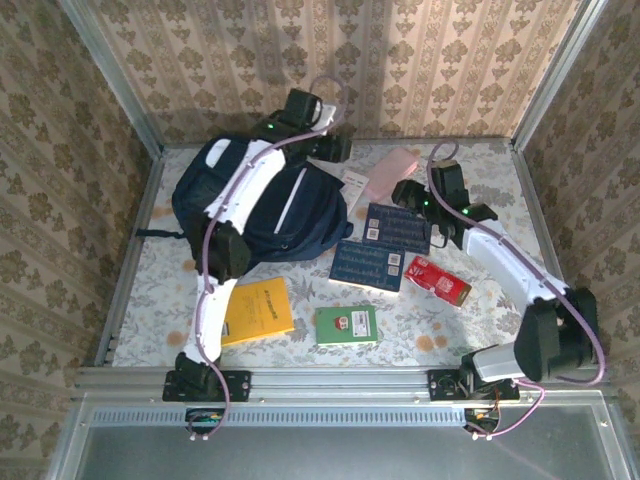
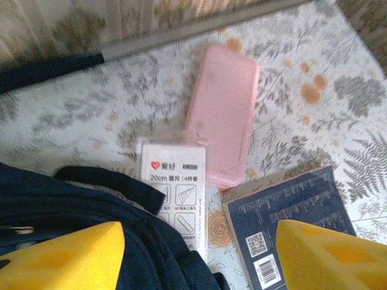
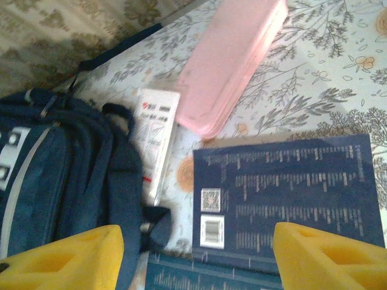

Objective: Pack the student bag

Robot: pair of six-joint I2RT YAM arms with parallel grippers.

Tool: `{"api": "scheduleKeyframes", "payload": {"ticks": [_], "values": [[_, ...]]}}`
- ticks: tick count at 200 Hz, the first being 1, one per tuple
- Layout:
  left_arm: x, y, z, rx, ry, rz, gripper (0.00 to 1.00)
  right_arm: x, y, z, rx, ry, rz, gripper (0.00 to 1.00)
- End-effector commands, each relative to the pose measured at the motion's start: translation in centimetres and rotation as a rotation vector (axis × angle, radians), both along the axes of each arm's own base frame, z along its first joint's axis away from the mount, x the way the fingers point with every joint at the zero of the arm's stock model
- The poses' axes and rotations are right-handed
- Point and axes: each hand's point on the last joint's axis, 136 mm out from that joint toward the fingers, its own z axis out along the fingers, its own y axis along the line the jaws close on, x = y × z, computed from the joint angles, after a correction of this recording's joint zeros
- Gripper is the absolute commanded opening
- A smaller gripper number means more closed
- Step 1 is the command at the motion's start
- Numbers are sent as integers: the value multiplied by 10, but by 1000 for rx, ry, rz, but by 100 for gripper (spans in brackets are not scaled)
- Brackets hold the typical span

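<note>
Yellow fingers (image 2: 60, 257) of the left jaws stand wide apart, gripping nothing, over the right edge of the student bag (image 1: 315, 222), which lies far left on the flowered surface (image 1: 300, 290). Equally wide and empty, the right jaws hang above a navy book (image 1: 398, 226). A pink case (image 1: 390, 172) and a white packet (image 1: 355, 186) crowd the gap between them. Papered walls (image 1: 450, 60) close three sides.

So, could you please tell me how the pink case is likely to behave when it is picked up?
The pink case looks rigid, with straight edges, so it should probably keep its shape. Its smooth surface may be slippery. Lying flat on the table, it seems unlikely to roll.
</note>
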Motion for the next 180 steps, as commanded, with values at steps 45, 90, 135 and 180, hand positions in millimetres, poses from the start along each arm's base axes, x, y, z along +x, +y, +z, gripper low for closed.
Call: {"api": "scheduleKeyframes", "payload": {"ticks": [45,90,135,180], "values": [[-26,48,2,-59,83,105,67,92,80,-62,452,74,142,65],[-60,72,12,-130,104,130,67,129,93,-96,466,100,121,61],[-70,87,21,-175,115,132,68,138,96,-129,473,144,93,56],[-67,92,28,-215,122,142,67,139,111,-142,479,169,118,51]]}}
